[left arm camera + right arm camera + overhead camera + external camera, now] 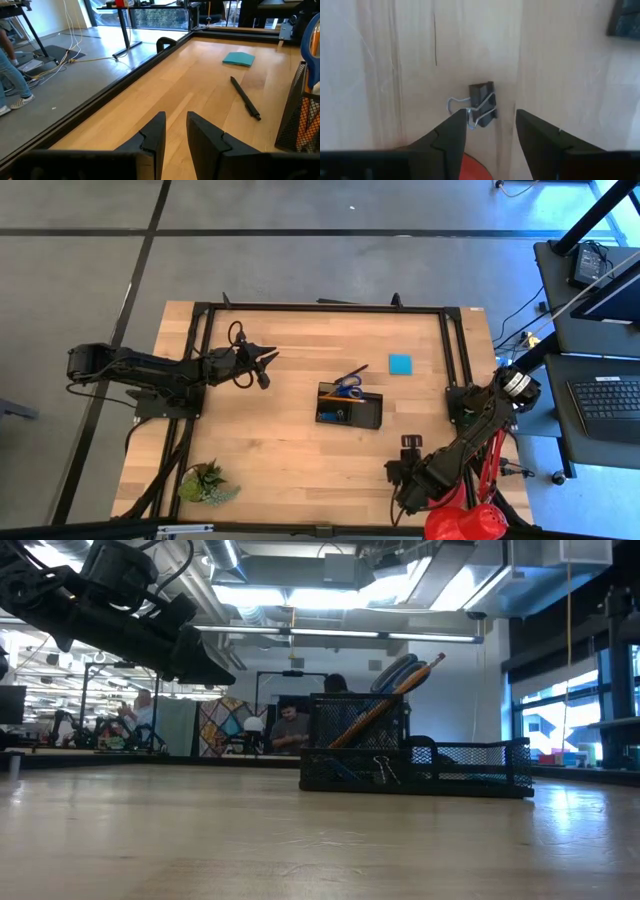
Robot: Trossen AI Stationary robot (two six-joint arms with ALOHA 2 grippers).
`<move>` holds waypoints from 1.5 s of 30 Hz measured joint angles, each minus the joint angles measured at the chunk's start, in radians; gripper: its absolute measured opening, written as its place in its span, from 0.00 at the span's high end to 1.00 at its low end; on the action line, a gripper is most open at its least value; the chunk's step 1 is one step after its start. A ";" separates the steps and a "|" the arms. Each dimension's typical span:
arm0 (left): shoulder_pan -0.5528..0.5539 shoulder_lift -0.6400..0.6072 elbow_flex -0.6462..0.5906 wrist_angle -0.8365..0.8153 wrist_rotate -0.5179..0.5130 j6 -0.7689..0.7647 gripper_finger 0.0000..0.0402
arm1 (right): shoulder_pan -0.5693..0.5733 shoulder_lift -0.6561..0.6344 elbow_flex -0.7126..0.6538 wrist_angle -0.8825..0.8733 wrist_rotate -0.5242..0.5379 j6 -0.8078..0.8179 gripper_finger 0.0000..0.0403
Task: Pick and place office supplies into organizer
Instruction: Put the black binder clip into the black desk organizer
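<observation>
The right gripper [490,137] hangs over the near right part of the table [270,450], pointing down at a small black binder clip [483,104] that lies flat on the wood. In the right wrist view the clip sits just ahead of the gap between the two fingers, nearly centred, with its wire handles turned toward one fingertip; it is not yet between the pads. The fingers stand moderately apart and hold nothing. The clip's body looks narrower than the gap, so a straight descent should bracket it, though the overhead view is too coarse to confirm its exact spot.

The right arm is plainly the nearer one. The left gripper [262,362] hovers at the left of the table, well apart from the clip, its fingers narrowly parted and empty.

The organizer [350,406] stands near the table's centre, up and to the left of the right gripper, with bare wood between. It already holds the blue-handled scissors [348,388] and an orange pencil [385,700] upright in its tall cup. A black pen [245,97] lies loose beside it, and the blue note pad [400,364] lies beyond, toward the far right.

Hazards near the clip: the red desk lamp [465,523] just beside the gripper, and the table's near edge close behind.
</observation>
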 joint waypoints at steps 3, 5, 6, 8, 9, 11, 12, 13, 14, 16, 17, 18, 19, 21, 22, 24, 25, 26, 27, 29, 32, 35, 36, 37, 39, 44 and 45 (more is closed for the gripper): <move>0.000 0.000 0.000 0.000 0.000 0.003 0.82 | -0.001 0.000 0.000 0.002 0.008 0.000 0.57; 0.000 0.000 0.000 0.000 0.000 0.017 0.82 | -0.001 0.000 0.000 0.003 0.008 0.000 0.57; 0.000 0.000 0.000 0.000 0.000 0.023 0.82 | 0.000 0.000 0.000 0.002 0.008 -0.001 0.57; 0.000 0.000 0.000 0.000 0.000 0.025 0.82 | 0.000 0.000 0.000 0.003 0.008 -0.001 0.57; 0.000 0.000 0.000 0.000 0.000 0.026 0.82 | 0.002 0.000 0.000 0.003 0.009 -0.001 0.57; 0.000 0.000 0.000 0.000 0.000 0.026 0.82 | 0.002 0.000 0.000 0.003 0.009 -0.003 0.57; 0.000 0.000 0.000 0.000 0.000 0.026 0.82 | 0.002 0.000 0.000 0.002 0.009 -0.004 0.57; 0.000 0.000 0.000 0.000 0.000 0.026 0.82 | 0.002 0.000 0.000 0.003 0.009 -0.004 0.57; 0.000 0.000 0.000 0.000 0.000 0.026 0.82 | 0.002 0.000 0.000 0.003 0.009 -0.004 0.57; 0.000 0.000 0.000 0.000 0.000 0.026 0.82 | 0.002 0.000 0.000 0.002 0.009 -0.004 0.57; 0.000 0.000 0.000 0.000 0.000 0.026 0.82 | 0.002 0.000 0.000 0.001 0.009 -0.005 0.57; 0.000 0.000 0.000 0.000 0.000 0.026 0.82 | 0.002 0.000 0.000 0.001 0.009 -0.005 0.57; 0.000 0.000 0.000 0.000 0.000 0.026 0.82 | 0.002 0.000 0.000 0.001 0.009 -0.005 0.57; 0.000 0.000 0.000 0.000 0.000 0.026 0.82 | 0.002 0.000 0.000 0.001 0.009 -0.004 0.57; 0.000 0.000 0.000 0.000 0.000 0.026 0.82 | 0.002 0.000 0.000 0.001 0.009 -0.005 0.57; 0.000 0.000 0.000 0.000 0.000 0.026 0.82 | 0.002 0.000 0.000 0.001 0.009 -0.007 0.57; 0.000 0.000 0.000 0.000 0.000 0.026 0.82 | 0.002 0.000 0.000 0.001 0.009 -0.007 0.57; 0.000 0.000 0.000 0.000 0.000 0.026 0.82 | 0.002 0.000 0.000 0.001 0.009 -0.008 0.57; 0.000 0.000 0.000 0.000 0.000 0.026 0.82 | 0.002 0.000 0.000 0.001 0.009 -0.008 0.57; 0.000 0.000 0.000 0.000 0.000 0.026 0.82 | 0.002 0.000 0.000 0.001 0.009 -0.021 0.57; 0.000 0.000 0.000 0.000 0.000 0.026 0.82 | 0.002 0.000 0.000 0.002 0.010 -0.035 0.57; 0.000 0.000 0.000 0.000 0.000 0.026 0.82 | 0.002 0.000 0.000 0.002 0.010 -0.036 0.57; 0.000 0.000 0.000 0.000 0.000 0.026 0.82 | 0.002 0.001 0.000 0.003 0.010 -0.036 0.57; 0.000 0.000 0.000 0.000 0.000 0.026 0.82 | 0.002 0.004 0.000 0.005 0.010 -0.036 0.57; 0.000 0.000 0.000 0.000 0.000 0.026 0.82 | 0.002 0.015 0.000 0.012 0.010 -0.038 0.57; 0.000 0.000 0.000 0.000 0.000 0.027 0.82 | 0.002 0.051 0.000 0.033 0.009 -0.056 0.57; 0.000 0.000 0.000 0.000 0.000 0.026 0.82 | 0.002 0.053 0.000 0.030 0.009 -0.056 0.57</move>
